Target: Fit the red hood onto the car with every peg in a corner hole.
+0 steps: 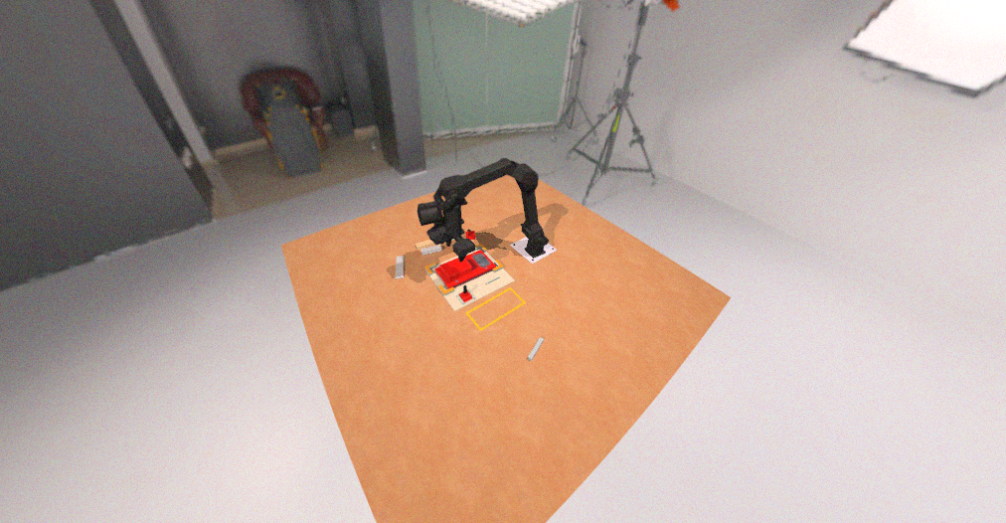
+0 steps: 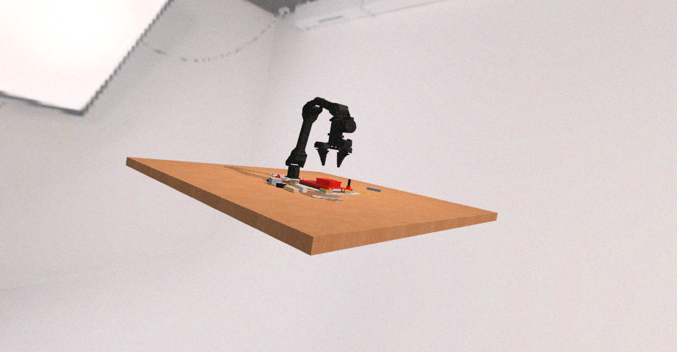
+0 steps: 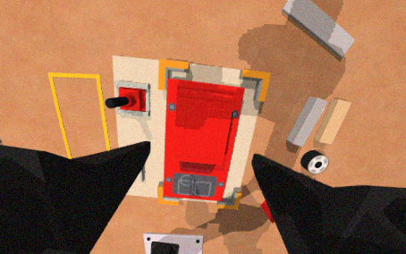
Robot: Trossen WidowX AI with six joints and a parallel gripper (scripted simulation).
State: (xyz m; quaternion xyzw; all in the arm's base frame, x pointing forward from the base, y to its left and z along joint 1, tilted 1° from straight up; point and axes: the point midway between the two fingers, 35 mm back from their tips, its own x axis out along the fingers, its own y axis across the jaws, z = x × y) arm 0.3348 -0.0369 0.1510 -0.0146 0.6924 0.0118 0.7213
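The red hood [image 3: 206, 130] [image 2: 328, 182] rests on the red chassis [image 2: 308, 181] and looks level. The chassis stands between the orange corners of the jig [image 3: 173, 64] on a cream board [image 3: 135, 134]. Small round grey spots show near the car's sides in the wrist view; I cannot tell whether every peg is through its hole or whether the hood is fully flat. The engine block is hidden. My gripper [image 3: 202, 152] [image 2: 331, 165] is open and empty above the car, with a gap between its fingertips and the hood. In the wrist view, the fingers are on either side of the car.
A red block with an upright black lever [image 3: 117, 102] stands on the board, beside a yellow outlined rectangle [image 3: 74, 75]. A grey bar [image 3: 319, 28], grey block [image 3: 306, 121], wooden block [image 3: 334, 121] and wheel [image 3: 315, 162] lie beside the car, on the side away from the lever. Another grey bar [image 1: 535, 349] lies farther off.
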